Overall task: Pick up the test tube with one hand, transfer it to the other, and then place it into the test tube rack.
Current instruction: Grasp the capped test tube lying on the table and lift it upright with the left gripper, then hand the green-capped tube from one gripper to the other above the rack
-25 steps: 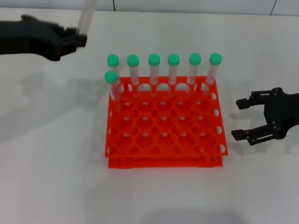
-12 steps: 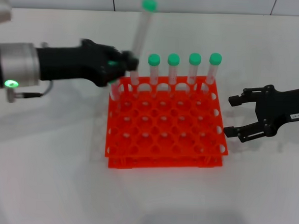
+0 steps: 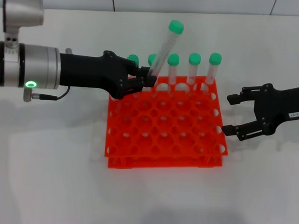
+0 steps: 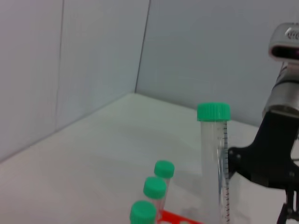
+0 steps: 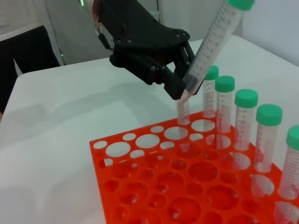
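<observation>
**Operator:** Jaws first, then where is the tube?

**Observer:** Spread wide and empty, your right gripper (image 3: 231, 115) hangs just beside the right edge of the test tube rack (image 3: 164, 142), with a small white label on its wrist. Your left gripper (image 3: 149, 81) is clamped on the lower end of the test tube (image 3: 165, 48), above the rack's far left corner. You hold the tube tilted, its green cap up and leaning toward the right.

**Operator:** What does each camera add?

**Observer:** From the head camera you see both arms at once, and the left arm's silver-grey section with a green light. The right wrist camera gives you the grip from close by: black fingers (image 5: 180, 84) pinch the tube (image 5: 214, 39) near its tip, which hangs above the rack's (image 5: 140, 186) holes, clear of them. Your left wrist camera shows none of its own fingers, only the tube (image 4: 215, 158) upright and close, its printed scale legible, with the right gripper's black body behind it.

**Operator:** And the surroundings?

**Observer:** You work on a plain white table (image 3: 49, 177) with pale wall panels behind. The right wrist camera also catches a person in dark trousers at the table's far edge.

**Operator:** Anything in the way?

**Observer:** Other green-capped tubes (image 3: 193, 69) stand along the rack's far row, right beside the held tube. Your left gripper hides the ones at the left end, so you cannot count them all.
</observation>
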{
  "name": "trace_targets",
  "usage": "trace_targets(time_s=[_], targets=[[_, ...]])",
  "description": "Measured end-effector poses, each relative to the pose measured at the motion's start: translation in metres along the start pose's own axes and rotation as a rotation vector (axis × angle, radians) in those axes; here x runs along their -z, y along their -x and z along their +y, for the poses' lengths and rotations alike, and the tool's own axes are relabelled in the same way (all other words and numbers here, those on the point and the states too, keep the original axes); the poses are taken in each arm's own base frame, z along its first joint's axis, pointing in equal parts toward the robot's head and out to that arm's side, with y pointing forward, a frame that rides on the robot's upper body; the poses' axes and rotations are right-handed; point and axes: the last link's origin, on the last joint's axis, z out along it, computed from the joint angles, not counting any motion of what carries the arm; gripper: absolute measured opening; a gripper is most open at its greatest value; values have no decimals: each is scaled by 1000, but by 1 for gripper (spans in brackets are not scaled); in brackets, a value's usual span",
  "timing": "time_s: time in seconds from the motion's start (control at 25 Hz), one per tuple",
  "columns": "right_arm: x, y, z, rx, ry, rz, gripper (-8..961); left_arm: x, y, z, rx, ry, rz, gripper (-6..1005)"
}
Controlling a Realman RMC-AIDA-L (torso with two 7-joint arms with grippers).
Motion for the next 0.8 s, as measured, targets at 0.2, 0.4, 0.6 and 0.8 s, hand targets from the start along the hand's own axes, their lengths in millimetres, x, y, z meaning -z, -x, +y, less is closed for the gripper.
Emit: trace_targets(time_s=[0.2, 0.4, 0.6, 0.8], targets=[[-1, 1, 0, 1, 0, -1, 849, -4, -2, -2, -2, 12, -59, 187], [-2, 1, 0, 0, 1, -4, 848, -5, -1, -4, -16, 11, -90, 187], [-2, 1, 0, 6, -1, -5, 848, -9, -5, -5, -26, 20, -117, 187], [-6, 1, 1, 7, -2, -10, 847, -15, -9, -5, -42, 33, -150, 187]])
